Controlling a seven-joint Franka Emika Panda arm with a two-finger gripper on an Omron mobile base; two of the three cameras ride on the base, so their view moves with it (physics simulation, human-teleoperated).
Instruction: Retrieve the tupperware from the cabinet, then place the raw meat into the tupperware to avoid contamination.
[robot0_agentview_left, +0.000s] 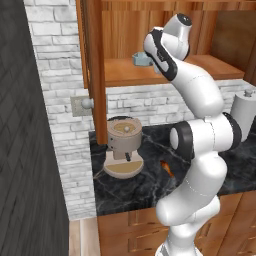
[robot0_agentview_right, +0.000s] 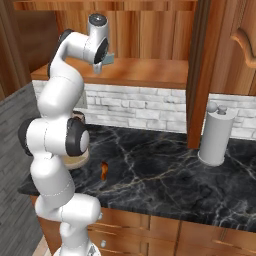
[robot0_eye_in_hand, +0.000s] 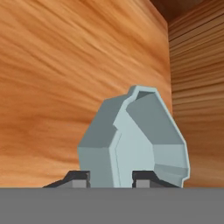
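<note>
The pale blue-teal tupperware (robot0_eye_in_hand: 135, 140) sits on the plank shelf of the open wooden cabinet (robot0_agentview_left: 125, 75), close to its back wall. My gripper (robot0_eye_in_hand: 111, 178) reaches into the cabinet, and its two dark fingertips (robot0_eye_in_hand: 78, 177) stand open on either side of the tub's near wall. From the left side the tupperware (robot0_agentview_left: 141, 59) peeks out beside my hand; from the right the tupperware (robot0_agentview_right: 108, 59) shows just past the gripper (robot0_agentview_right: 102, 64). The raw meat (robot0_agentview_left: 166, 167), a small orange-brown piece, lies on the black counter below. The same raw meat (robot0_agentview_right: 104, 170) lies beside my arm.
A beige coffee machine (robot0_agentview_left: 123, 147) stands on the marble counter (robot0_agentview_right: 165, 170) under the cabinet's open left door (robot0_agentview_left: 95, 75). A white paper towel holder (robot0_agentview_right: 216, 135) stands at the right, next to the cabinet's right door edge (robot0_agentview_right: 197, 75). Wooden drawers run below the counter.
</note>
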